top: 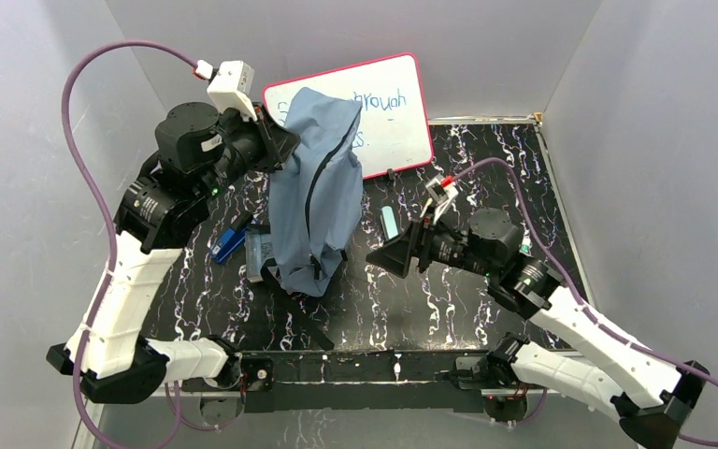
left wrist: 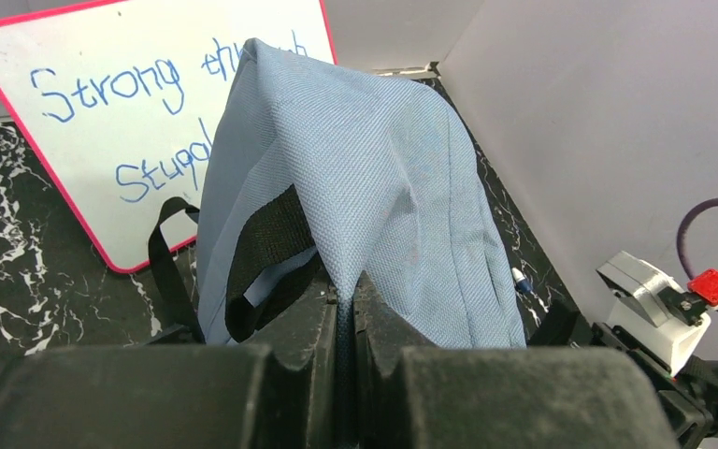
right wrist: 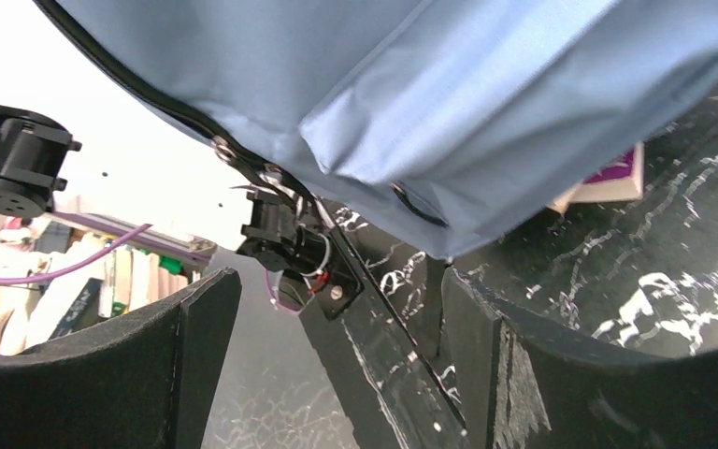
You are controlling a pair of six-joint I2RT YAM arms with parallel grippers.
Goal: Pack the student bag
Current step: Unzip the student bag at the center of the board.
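The student bag (top: 313,196), grey-blue fabric with a dark zipper line, hangs upright over the black marbled table (top: 486,178). My left gripper (top: 279,142) is shut on a fold of fabric at its top edge; in the left wrist view the fold is pinched between the jaws of the left gripper (left wrist: 346,292), and the bag (left wrist: 374,159) drapes away with a black strap (left wrist: 271,245). My right gripper (top: 383,254) stands open beside the bag's lower right side. In the right wrist view, the bag (right wrist: 449,84) and its zipper (right wrist: 234,154) hang above the right gripper (right wrist: 337,313), nothing between its fingers.
A pink-framed whiteboard (top: 388,98) with blue writing leans at the back behind the bag. A blue item (top: 229,245) and a pale box (top: 254,254) lie left of the bag. A teal item (top: 389,223) lies to its right. A purple-edged book (right wrist: 617,173) lies under the bag.
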